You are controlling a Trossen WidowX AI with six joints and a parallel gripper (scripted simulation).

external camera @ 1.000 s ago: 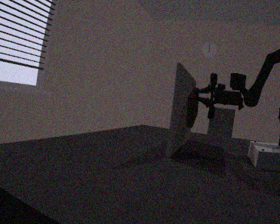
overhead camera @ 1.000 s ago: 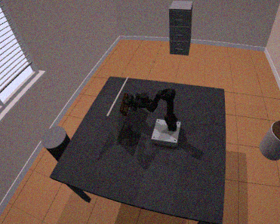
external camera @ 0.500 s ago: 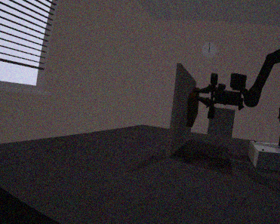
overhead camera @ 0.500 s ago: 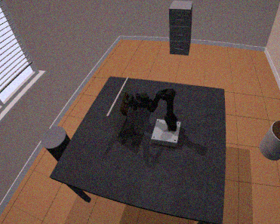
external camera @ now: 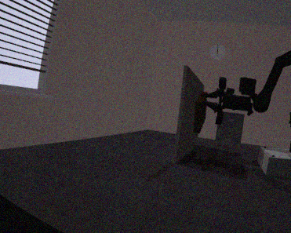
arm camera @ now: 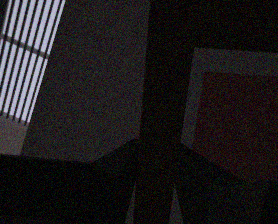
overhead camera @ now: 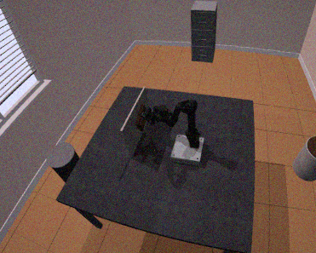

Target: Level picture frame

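Note:
The picture frame (overhead camera: 140,118) (external camera: 200,116) is dark, against the room-facing side of the thin upright panel (external camera: 185,114) (overhead camera: 132,108). In the wrist view its dark side bar (arm camera: 162,90) runs nearly upright with a slight lean, beside a grey mat border (arm camera: 197,65) and a dark red picture (arm camera: 235,115). My gripper (overhead camera: 145,115) (external camera: 206,98) (arm camera: 156,148) is shut on this bar, one finger on each side. The screw and the notched strip are hidden. The views are too dark and oblique to tell whether the frame is level or touches the panel.
The panel stands on the dark table (overhead camera: 210,195) (external camera: 107,176). The arm's white base (overhead camera: 186,154) (external camera: 278,162) is on the table, away from the panel. A cabinet (overhead camera: 203,33), a grey cylinder (overhead camera: 62,156) and a bin (overhead camera: 306,163) stand beyond the table.

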